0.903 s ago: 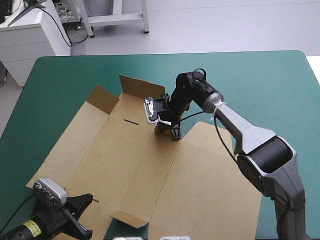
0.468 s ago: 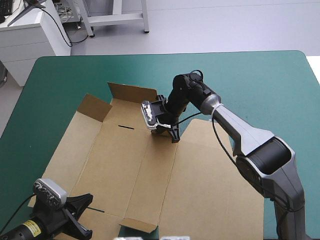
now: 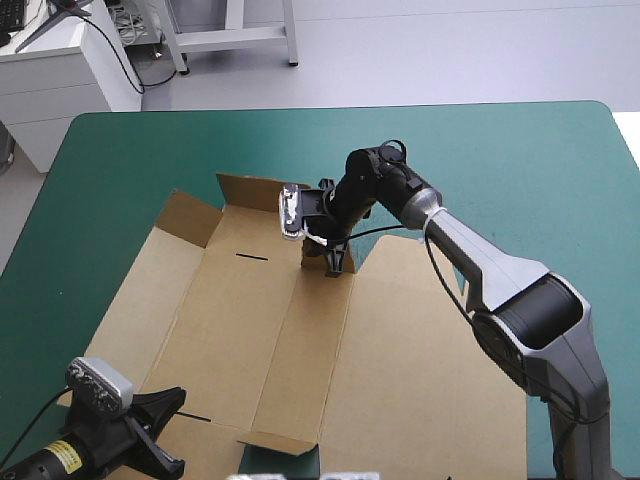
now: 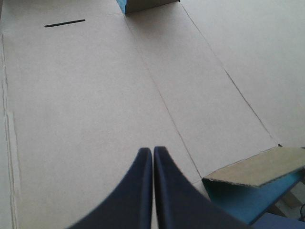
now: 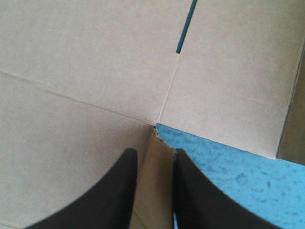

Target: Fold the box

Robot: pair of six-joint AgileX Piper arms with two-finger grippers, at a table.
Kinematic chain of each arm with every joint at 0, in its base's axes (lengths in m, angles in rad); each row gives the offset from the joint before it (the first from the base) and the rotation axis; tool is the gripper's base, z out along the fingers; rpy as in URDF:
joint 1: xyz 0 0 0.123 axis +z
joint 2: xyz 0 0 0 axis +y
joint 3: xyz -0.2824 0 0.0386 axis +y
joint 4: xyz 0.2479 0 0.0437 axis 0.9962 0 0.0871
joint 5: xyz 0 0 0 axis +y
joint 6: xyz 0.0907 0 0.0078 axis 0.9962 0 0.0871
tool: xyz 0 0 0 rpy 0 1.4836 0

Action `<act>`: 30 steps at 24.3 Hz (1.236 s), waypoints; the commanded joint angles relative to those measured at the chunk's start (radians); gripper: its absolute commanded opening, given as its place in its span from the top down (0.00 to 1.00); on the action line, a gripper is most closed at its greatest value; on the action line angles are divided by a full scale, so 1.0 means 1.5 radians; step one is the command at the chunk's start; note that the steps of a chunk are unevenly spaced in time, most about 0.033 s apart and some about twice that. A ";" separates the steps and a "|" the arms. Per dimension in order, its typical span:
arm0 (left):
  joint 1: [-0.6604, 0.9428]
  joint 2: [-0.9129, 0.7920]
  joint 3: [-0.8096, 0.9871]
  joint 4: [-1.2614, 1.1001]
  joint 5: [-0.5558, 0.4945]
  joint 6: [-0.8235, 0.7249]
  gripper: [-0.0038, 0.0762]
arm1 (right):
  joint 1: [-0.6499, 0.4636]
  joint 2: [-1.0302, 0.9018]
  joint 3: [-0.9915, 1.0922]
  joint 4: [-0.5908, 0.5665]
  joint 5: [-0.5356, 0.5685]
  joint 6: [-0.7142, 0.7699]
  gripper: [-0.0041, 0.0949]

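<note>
right wrist view: right claw (image 5: 152,153), slightly open, straddles a box (image 5: 86,57) flap.

box (image 3: 250,330) on table (image 3: 520,160), right hand (image 3: 334,262) at its far flap

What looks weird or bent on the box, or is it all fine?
Nothing looks torn or broken. The box just lies crooked on the table, mostly flat, with a few flaps tipped up along its far edge. The right claw is opening around one small flap there, which sticks up a bit.
</note>
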 commanded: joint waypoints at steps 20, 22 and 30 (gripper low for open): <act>0.001 0.012 -0.015 -0.019 -0.039 -0.004 0.96 | -0.286 -0.281 0.014 -0.121 0.040 0.308 0.77; 0.001 0.012 -0.015 -0.019 -0.039 -0.004 0.96 | -0.352 -0.329 0.048 -0.120 0.088 0.344 0.91; 0.001 0.013 -0.015 -0.018 -0.039 -0.004 0.96 | -0.541 -0.575 0.358 -0.020 0.094 0.423 0.98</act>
